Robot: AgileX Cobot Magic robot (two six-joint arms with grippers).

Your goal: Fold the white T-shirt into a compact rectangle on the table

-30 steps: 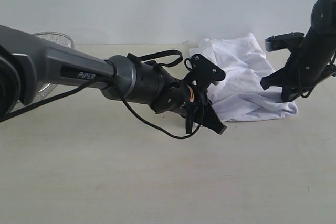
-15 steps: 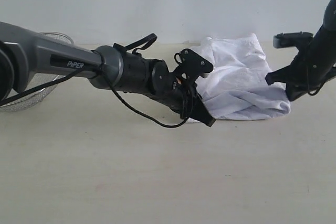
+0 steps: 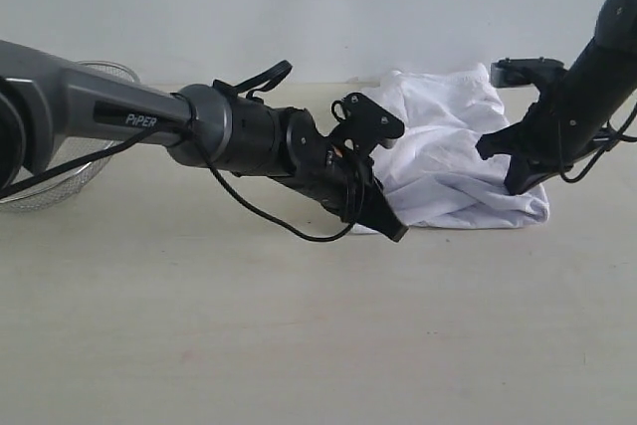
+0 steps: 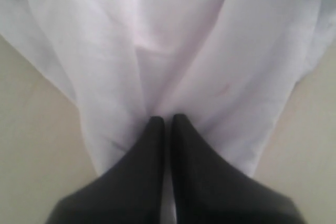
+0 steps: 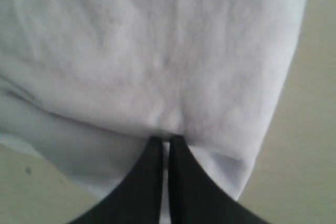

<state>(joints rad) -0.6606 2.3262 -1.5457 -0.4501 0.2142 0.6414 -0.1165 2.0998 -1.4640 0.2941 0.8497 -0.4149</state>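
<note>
Lying bunched toward the far right of the worktop (image 3: 299, 345), the white T-shirt (image 3: 448, 146) is a crumpled heap rather than a flat sheet, with loose folds on top and a rolled edge along its near side. No lettering or neck tag shows, so which edge is hem and which is collar cannot be told.

The left fingers (image 4: 149, 156) are pressed together at the heap's near-left edge. In the left wrist view, creases in the cloth run into their tips, which suggests a pinch on the fabric. The right fingers (image 5: 152, 161) are likewise closed tight at the heap's right side, but with no cloth between them, so they hold no fold.

The shirt looks light, thin and wholly limp. It should drape and sag from any point that lifts it, hold no shape of its own, and trail over the worktop rather than slide as one piece. A pinch may easily catch two layers instead of one, and a shallow bite could slip free under a pull. The better holds are likely two well-separated spots on one outer edge, at corners or seams where the cloth is doubled, so that tension between them spreads it flat.

A wire basket (image 3: 50, 191) sits at the far left, well apart from the shirt.
</note>
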